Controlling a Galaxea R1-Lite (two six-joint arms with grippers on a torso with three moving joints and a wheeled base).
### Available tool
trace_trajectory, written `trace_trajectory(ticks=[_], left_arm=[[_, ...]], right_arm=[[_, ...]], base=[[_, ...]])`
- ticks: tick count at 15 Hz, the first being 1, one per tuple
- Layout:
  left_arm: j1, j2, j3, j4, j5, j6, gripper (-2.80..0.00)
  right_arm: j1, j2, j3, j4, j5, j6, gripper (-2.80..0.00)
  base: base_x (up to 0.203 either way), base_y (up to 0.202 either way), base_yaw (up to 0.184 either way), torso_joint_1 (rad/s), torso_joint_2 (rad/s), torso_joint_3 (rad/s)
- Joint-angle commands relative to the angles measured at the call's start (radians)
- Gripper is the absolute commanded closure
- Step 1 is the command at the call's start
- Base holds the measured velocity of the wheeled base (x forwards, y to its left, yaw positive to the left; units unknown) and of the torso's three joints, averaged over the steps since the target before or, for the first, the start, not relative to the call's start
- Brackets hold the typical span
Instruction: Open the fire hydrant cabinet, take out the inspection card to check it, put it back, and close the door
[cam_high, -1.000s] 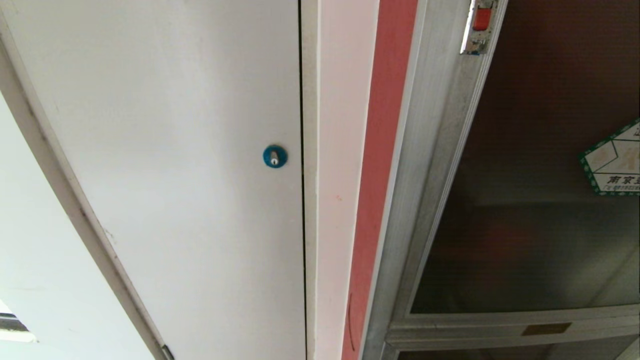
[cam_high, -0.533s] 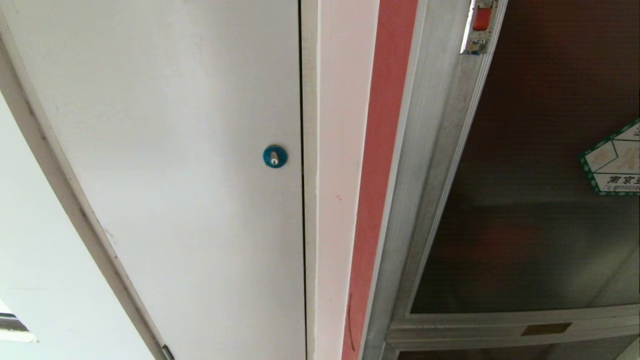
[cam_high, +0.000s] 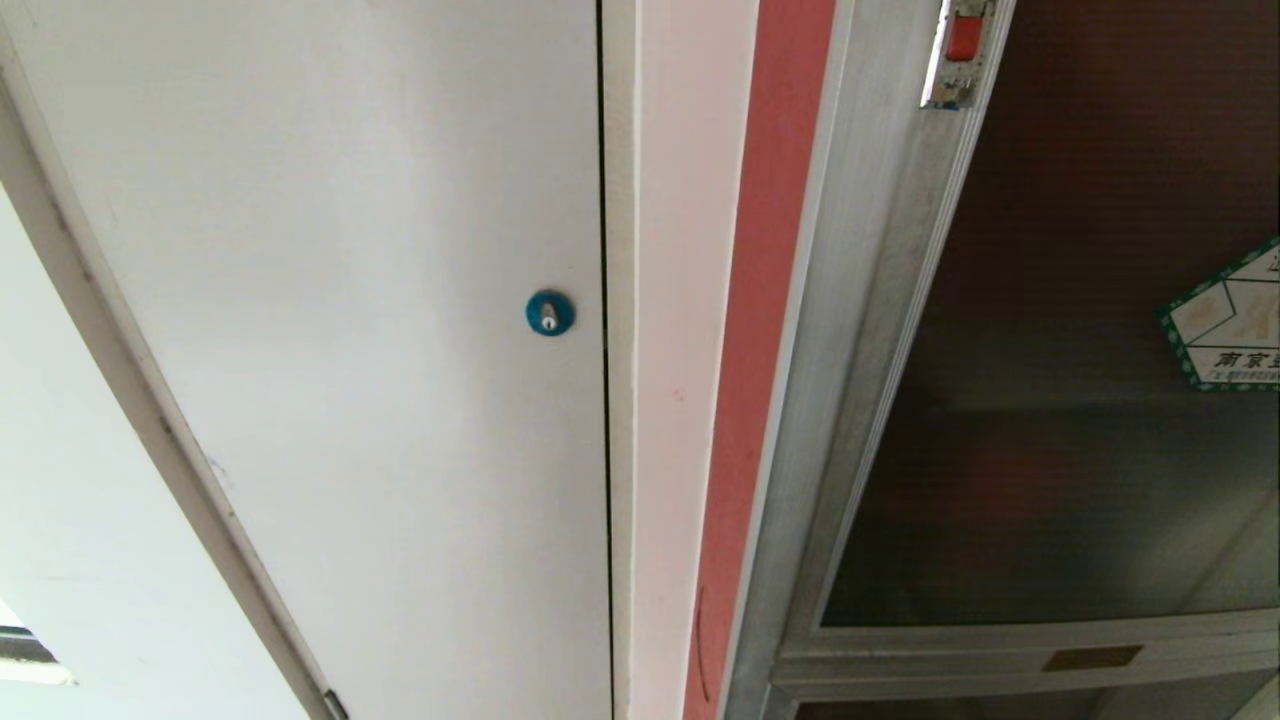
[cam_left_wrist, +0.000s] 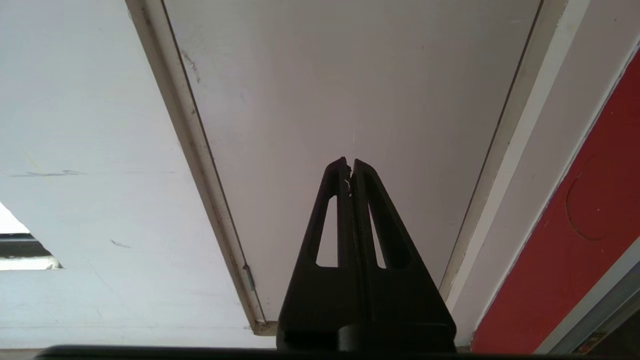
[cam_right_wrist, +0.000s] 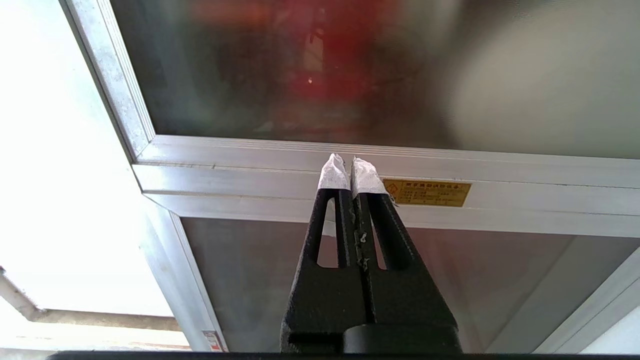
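- Head view: you are looking at a white door (cam_high: 350, 300) with a blue lock (cam_high: 549, 313) filling the left of the frame; the fire hydrant cabinet (cam_high: 850, 330) is standing at the right, its smoked-glass door (cam_high: 1080, 450) sitting shut, red latch (cam_high: 964, 38) at the top edge, sticker (cam_high: 1225, 320) at right.
- Left wrist view: your left gripper (cam_left_wrist: 350, 162) is pointing at the white door, fingers pressed together, holding nothing.
- Right wrist view: your right gripper (cam_right_wrist: 350, 162) is facing the cabinet's silver crossbar, white-taped fingers (cam_right_wrist: 334, 175) pressed together and empty, beside a yellow label (cam_right_wrist: 427, 192).
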Motion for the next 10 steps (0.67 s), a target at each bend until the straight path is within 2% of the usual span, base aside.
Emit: trace_trajectory(ticks=[1, 10], left_arm=[[0.000, 0.001, 0.008, 0.000, 0.000, 0.000, 0.00], [0.000, 0.001, 0.007, 0.000, 0.000, 0.000, 0.00]], right_arm=[[0.000, -0.002, 0.000, 0.000, 0.000, 0.003, 0.00], [0.000, -0.002, 0.000, 0.000, -0.001, 0.006, 0.00]], base=[[0.000, 0.000, 0.000, 0.000, 0.00, 0.000], [0.000, 0.000, 0.000, 0.000, 0.00, 0.000]])
